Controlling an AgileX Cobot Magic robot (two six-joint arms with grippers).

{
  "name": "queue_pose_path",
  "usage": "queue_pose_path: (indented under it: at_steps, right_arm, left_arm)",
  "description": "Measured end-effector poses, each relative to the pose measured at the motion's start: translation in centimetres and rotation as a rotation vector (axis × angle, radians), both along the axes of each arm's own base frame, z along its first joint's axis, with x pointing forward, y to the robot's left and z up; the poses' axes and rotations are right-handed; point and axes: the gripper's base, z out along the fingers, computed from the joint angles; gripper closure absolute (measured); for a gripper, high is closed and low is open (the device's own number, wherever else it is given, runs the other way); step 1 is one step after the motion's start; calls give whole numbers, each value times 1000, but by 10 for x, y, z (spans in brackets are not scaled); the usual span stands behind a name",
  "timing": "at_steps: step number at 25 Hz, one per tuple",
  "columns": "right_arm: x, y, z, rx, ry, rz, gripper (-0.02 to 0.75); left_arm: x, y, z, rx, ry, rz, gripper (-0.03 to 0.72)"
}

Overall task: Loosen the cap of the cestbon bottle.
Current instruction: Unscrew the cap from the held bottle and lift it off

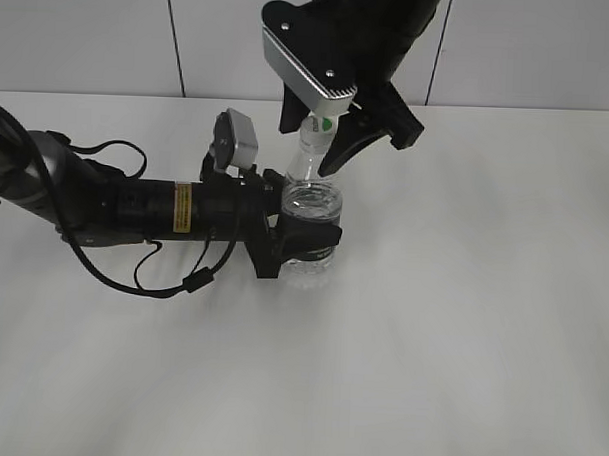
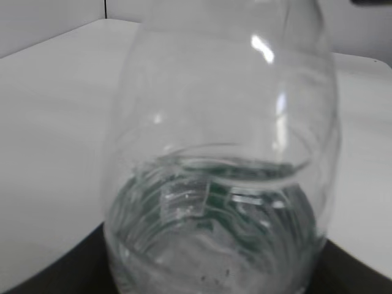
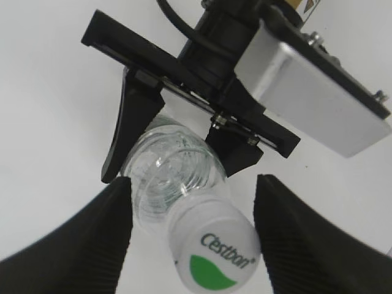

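On the white bench (image 1: 461, 344), Cestbon bottle (image 1: 311, 203) clamped upright in left gripper (image 1: 302, 238), right gripper (image 3: 190, 226) open astride cap (image 3: 214, 260): close squarely on cap, twist without tilting.

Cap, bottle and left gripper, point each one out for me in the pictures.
cap (image 3: 214, 257): right wrist view, on its printed white top.
bottle (image 1: 312, 200): exterior view, on its clear body.
left gripper (image 1: 302, 238): exterior view, on the black jaws around the bottle.
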Motion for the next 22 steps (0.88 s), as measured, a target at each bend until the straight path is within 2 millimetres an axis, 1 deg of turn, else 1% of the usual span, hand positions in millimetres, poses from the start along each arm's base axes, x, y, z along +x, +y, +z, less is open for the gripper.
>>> queue_pose_path:
  at_steps: [4,7,13,22]
  right_arm:
    - [-1,1,2,20,29,-46,265]
    - [-2,0,7,24,36,-93,246]
    - [2,-3,6,-2,25,-205,234]
    - [8,-1,9,59,15,-342,232]
  left_arm:
    - [0,0,0,-3,4,5,272]
    - [0,0,0,-4,5,6,272]
    - [1,0,0,-5,7,9,273]
    - [1,0,1,-9,10,15,273]
